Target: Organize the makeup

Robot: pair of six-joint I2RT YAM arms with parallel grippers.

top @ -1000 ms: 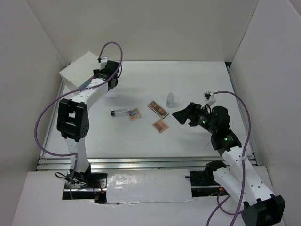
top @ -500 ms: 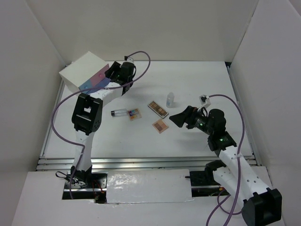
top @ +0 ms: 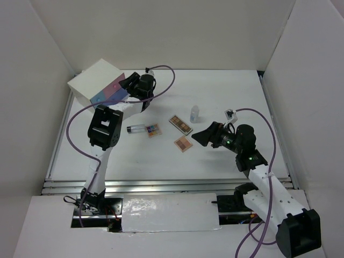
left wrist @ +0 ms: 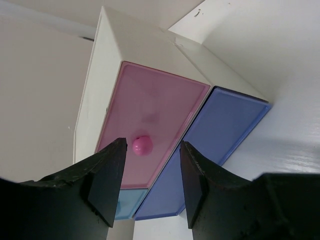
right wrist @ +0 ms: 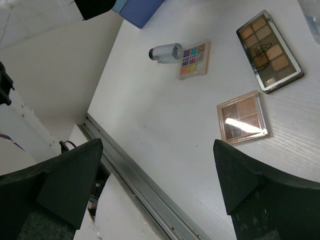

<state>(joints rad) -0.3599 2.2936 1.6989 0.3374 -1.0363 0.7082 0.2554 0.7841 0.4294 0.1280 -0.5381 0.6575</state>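
The makeup lies mid-table: a long brown palette (top: 180,124) (right wrist: 269,51), a small square tan palette (top: 183,143) (right wrist: 244,117), a multicoloured palette (top: 153,130) (right wrist: 193,60), a clear dark-capped tube (top: 135,128) (right wrist: 166,52) and a small clear bottle (top: 194,113). My left gripper (top: 128,86) (left wrist: 151,150) is open, facing the white box's pink drawer (left wrist: 155,110); its pink knob (left wrist: 141,144) sits between the fingers, near the left one. My right gripper (top: 200,135) (right wrist: 157,150) is open and empty, just right of the square palette. No lipstick or compact shows.
The white box (top: 91,79) stands at the back left with pink, blue (left wrist: 220,132) and light-blue (left wrist: 125,210) drawers shut. White walls enclose the table on three sides. A metal rail (top: 161,184) runs along the near edge.
My left arm has swung round from beside the box, uncovering its drawer fronts, and now faces them. My right gripper has crept left toward the square palette. The makeup has not moved.
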